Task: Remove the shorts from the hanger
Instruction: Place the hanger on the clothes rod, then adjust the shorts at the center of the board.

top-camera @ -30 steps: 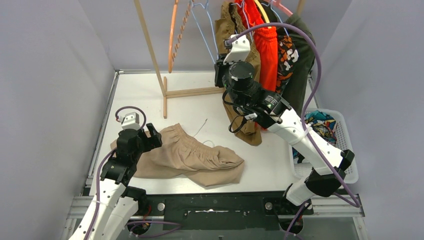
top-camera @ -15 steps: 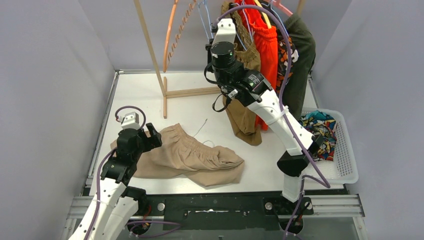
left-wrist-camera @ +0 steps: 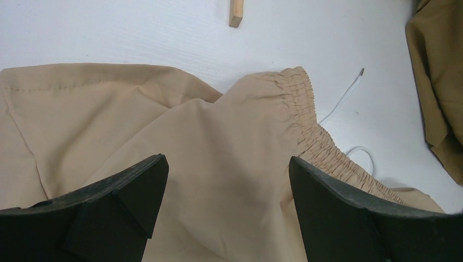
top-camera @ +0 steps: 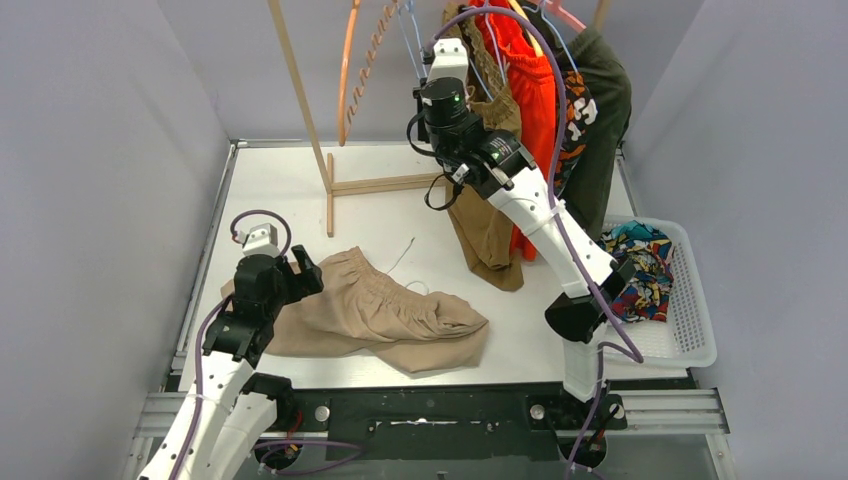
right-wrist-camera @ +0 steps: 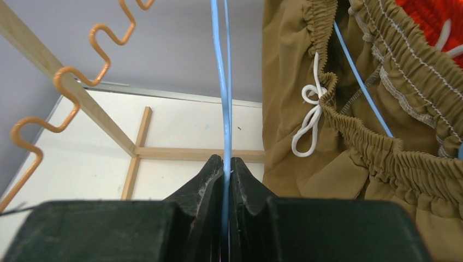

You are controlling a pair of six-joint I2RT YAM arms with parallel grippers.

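Beige shorts [top-camera: 385,315] lie crumpled on the table; my left gripper [left-wrist-camera: 228,166] hovers open just over them [left-wrist-camera: 218,125], nothing between its fingers. My right gripper [right-wrist-camera: 226,164] is raised to the rack and shut on the thin light-blue wire hanger [right-wrist-camera: 221,82]. Right beside it hang brown shorts [right-wrist-camera: 295,109] with a white drawstring; another blue wire runs into their waistband. Further right on the rail hang orange-red shorts [top-camera: 530,110], camouflage shorts [top-camera: 572,110] and dark green shorts [top-camera: 600,130].
A wooden rack [top-camera: 300,100] stands at the back, with bare orange wavy hangers [top-camera: 345,70] on its left. A white basket [top-camera: 695,320] at the right edge holds comic-print shorts [top-camera: 640,265]. Grey walls close in on both sides.
My right arm has stretched forward and to the left towards the rail, keeping its grip on the blue hanger. The left arm and the beige shorts have not moved.
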